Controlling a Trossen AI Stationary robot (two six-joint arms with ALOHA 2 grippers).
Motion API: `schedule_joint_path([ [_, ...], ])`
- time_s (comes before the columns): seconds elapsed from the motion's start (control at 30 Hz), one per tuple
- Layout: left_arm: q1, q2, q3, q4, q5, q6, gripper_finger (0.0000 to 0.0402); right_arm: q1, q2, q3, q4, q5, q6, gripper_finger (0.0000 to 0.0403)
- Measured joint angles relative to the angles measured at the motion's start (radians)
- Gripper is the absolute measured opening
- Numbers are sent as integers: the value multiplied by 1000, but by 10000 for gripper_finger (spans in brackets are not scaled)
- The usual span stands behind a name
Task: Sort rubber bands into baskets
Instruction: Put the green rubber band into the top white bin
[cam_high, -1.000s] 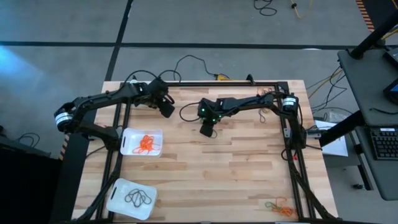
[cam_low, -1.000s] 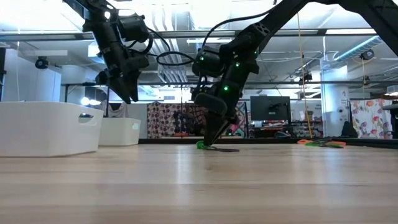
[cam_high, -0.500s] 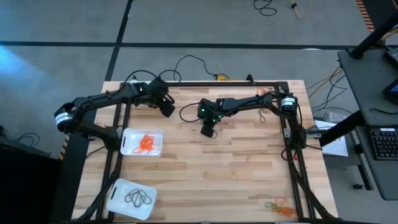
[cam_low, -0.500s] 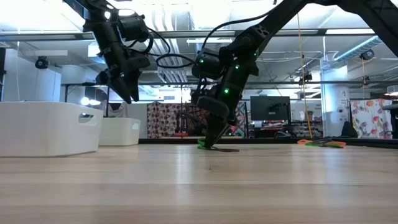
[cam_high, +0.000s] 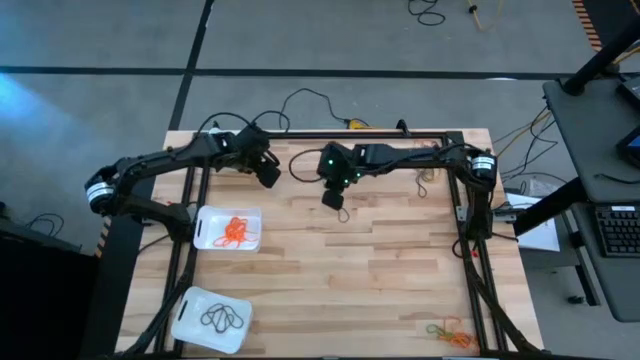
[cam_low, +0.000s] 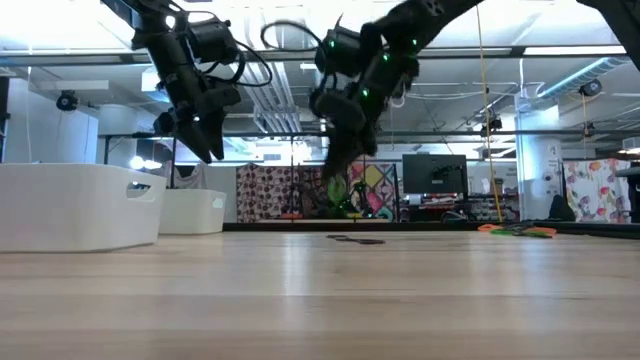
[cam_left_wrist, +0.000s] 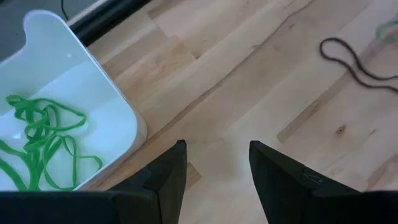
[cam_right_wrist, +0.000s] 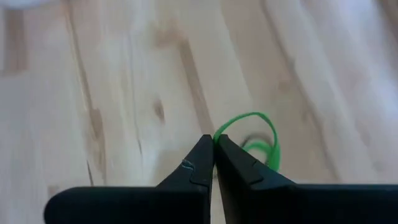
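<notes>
**Ana:** Since the right gripper (cam_right_wrist: 213, 144) is clenched on a green rubber band (cam_right_wrist: 255, 134) and hangs above the bench (cam_high: 380, 280), what would make the carry go well?

**Ben:** I'd keep the fingers pinched tight; the loop dangles free past the tips, so a slack grip could drop it. Carry it high enough to pass over the basket wall, and let go only once the loop hangs inside the rim.

**Ana:** Which basket?

**Ben:** I judge the one beside the left gripper (cam_left_wrist: 214, 165), the basket with green bands (cam_left_wrist: 93, 118). Its wrist view shows a tangle of green rubber bands (cam_left_wrist: 43, 146) in it. That gripper hovers just past the basket's corner, fingers parted and holding nothing, so the right arm should approach without brushing it.

**Ana:** And the other baskets?

**Ben:** Taking the orange-band basket (cam_high: 205, 225) as the mark: it holds a clump of orange rubber bands (cam_high: 235, 232). Nearer the bench's front edge from it sits the black-band basket (cam_high: 190, 320), with black rubber bands (cam_high: 222, 320) inside. The right gripper is well apart from it, toward the middle of the bench's far side.

**Ana:** Anything left loose?

**Ben:** A dark rubber band (cam_left_wrist: 351, 59) lies on the wood below the right gripper, and a loose pile of bands (cam_high: 448, 332), orange and green, sits far from that orange basket at the opposite front corner.
</notes>
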Motion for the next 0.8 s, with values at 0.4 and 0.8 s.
schedule_joint_path([
  [0.4, 0, -295, 7, 31, 75, 47, 158, -26, 99, 54, 329, 2, -1, 9],
  [0.8, -31, -375, -9, -3, 222, 14, 158, -51, 291, 107, 340, -7, 100, 29],
])
